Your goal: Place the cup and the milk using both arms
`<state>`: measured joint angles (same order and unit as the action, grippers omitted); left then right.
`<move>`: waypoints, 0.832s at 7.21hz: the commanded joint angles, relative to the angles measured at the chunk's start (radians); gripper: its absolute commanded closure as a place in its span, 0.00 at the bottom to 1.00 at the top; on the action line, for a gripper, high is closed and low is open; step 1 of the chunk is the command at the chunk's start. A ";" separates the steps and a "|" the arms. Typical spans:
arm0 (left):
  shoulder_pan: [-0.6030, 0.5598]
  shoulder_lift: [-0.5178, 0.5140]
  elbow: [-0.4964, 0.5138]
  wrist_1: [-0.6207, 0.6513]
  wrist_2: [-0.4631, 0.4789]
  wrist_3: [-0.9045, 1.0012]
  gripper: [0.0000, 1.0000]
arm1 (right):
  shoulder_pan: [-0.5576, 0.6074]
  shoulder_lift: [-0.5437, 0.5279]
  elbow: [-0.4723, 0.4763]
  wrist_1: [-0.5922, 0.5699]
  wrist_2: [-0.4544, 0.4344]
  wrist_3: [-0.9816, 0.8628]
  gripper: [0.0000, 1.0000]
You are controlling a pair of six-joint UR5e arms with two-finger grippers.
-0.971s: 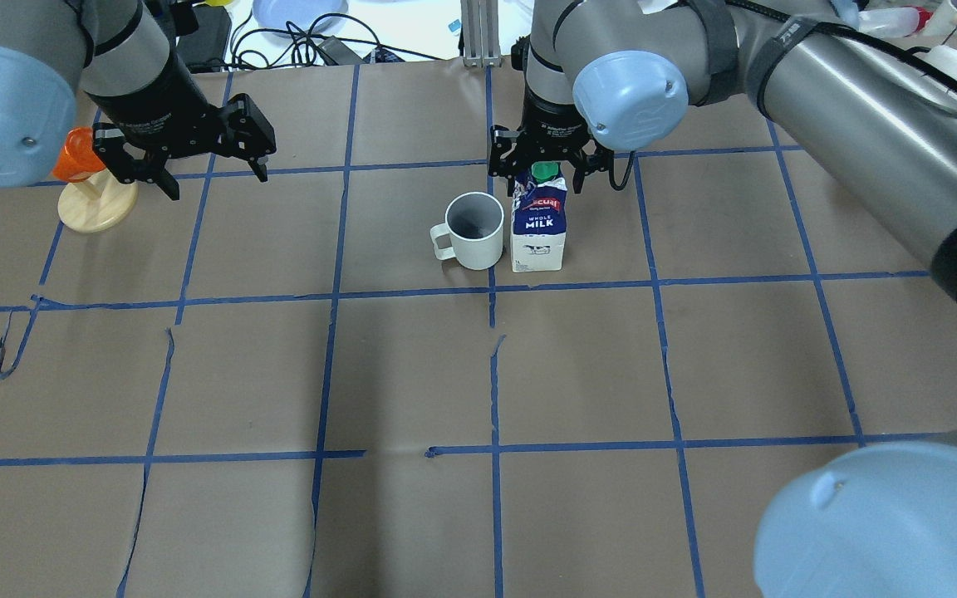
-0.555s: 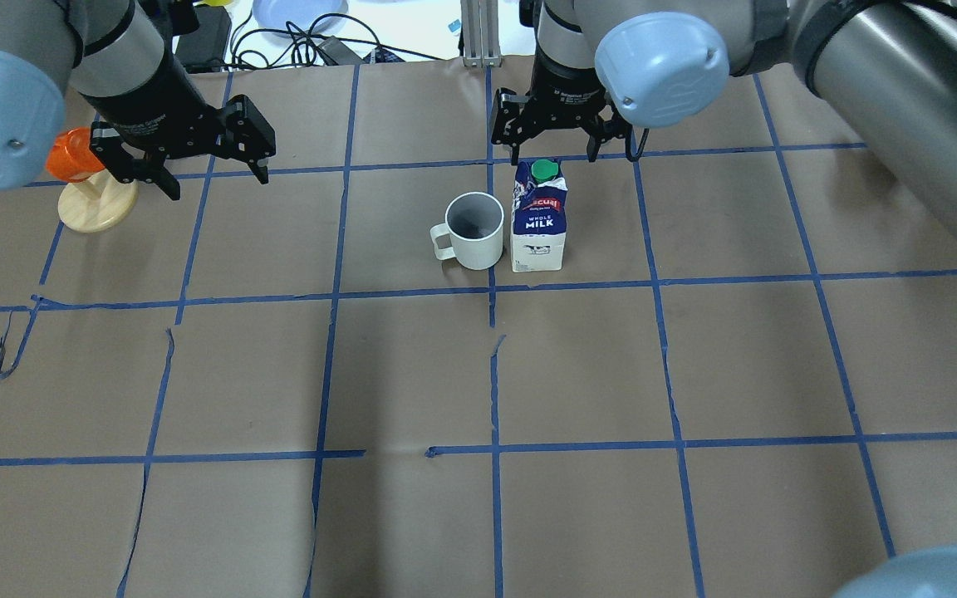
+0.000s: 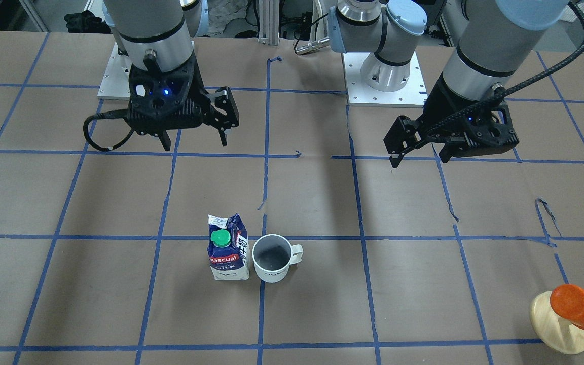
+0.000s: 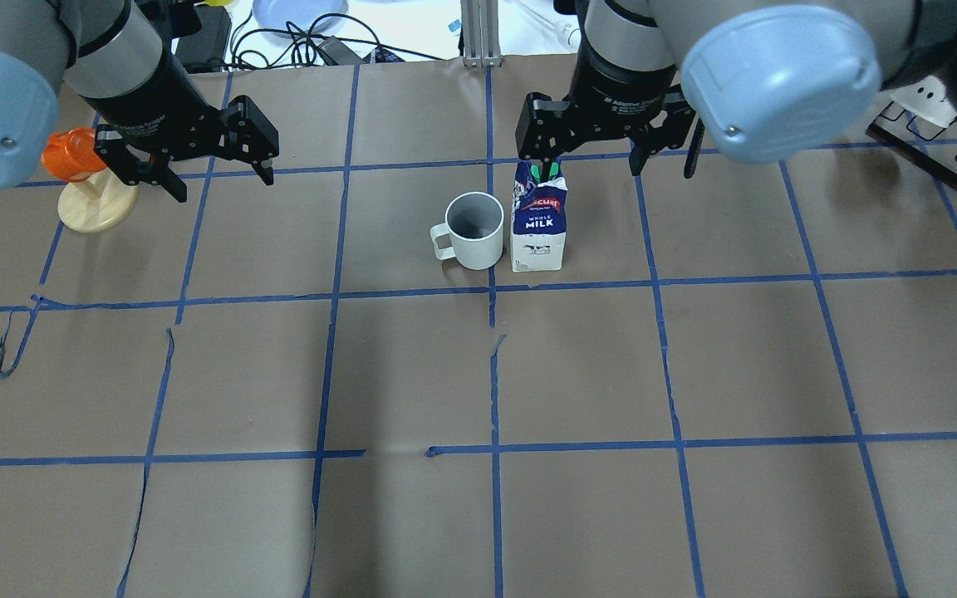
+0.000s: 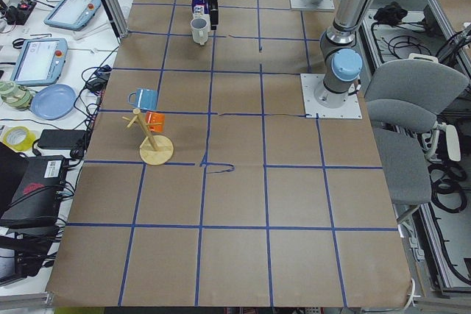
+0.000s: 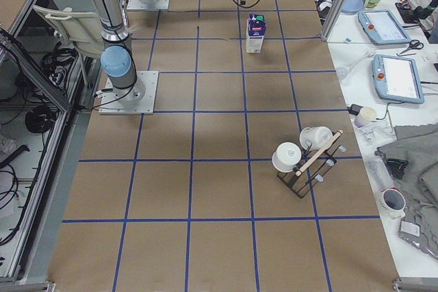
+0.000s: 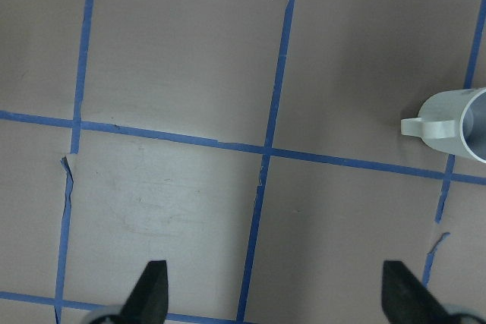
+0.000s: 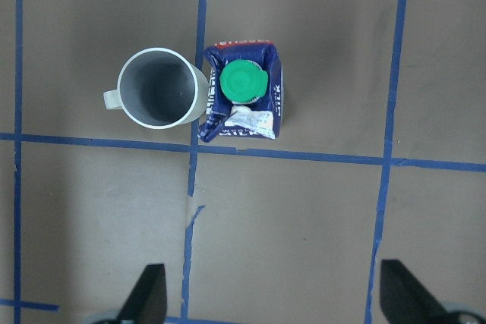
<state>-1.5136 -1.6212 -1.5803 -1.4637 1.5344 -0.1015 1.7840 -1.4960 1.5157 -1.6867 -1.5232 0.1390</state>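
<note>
The white cup (image 4: 474,230) and the blue and white milk carton (image 4: 538,228) stand upright side by side on the brown table, the cup's handle pointing away from the carton. They also show in the front view, cup (image 3: 271,258) and milk (image 3: 228,248). My right gripper (image 4: 584,162) is open and empty, raised above and just in front of the milk. Its wrist view looks down on the cup (image 8: 159,87) and the green-capped milk (image 8: 243,92). My left gripper (image 4: 221,184) is open and empty, well to the left of the cup. Its wrist view shows the cup (image 7: 456,123) at the right edge.
An orange cup on a wooden stand (image 4: 84,187) sits beyond and well to the left of my left gripper. A rack with white cups (image 6: 304,158) stands on the table's right end. Cables, a blue plate and devices lie beyond the far table edge (image 4: 296,25).
My right gripper has risen from around the milk's top and shifted slightly right, still open. The milk and cup have not moved. The left gripper has barely moved.
</note>
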 commanded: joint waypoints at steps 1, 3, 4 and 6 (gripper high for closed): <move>0.000 0.000 -0.001 -0.001 0.004 0.000 0.00 | -0.012 -0.073 0.057 -0.005 -0.069 -0.010 0.00; 0.000 -0.002 -0.001 -0.003 0.006 0.000 0.00 | -0.073 -0.075 0.055 -0.002 -0.064 -0.057 0.00; 0.000 -0.003 -0.001 -0.001 0.006 0.000 0.00 | -0.103 -0.078 0.051 0.022 -0.066 -0.080 0.00; 0.000 -0.003 -0.010 -0.001 0.007 0.000 0.00 | -0.148 -0.073 -0.006 0.120 -0.066 -0.081 0.00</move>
<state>-1.5140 -1.6242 -1.5847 -1.4658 1.5411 -0.1012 1.6699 -1.5714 1.5443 -1.6313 -1.5903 0.0627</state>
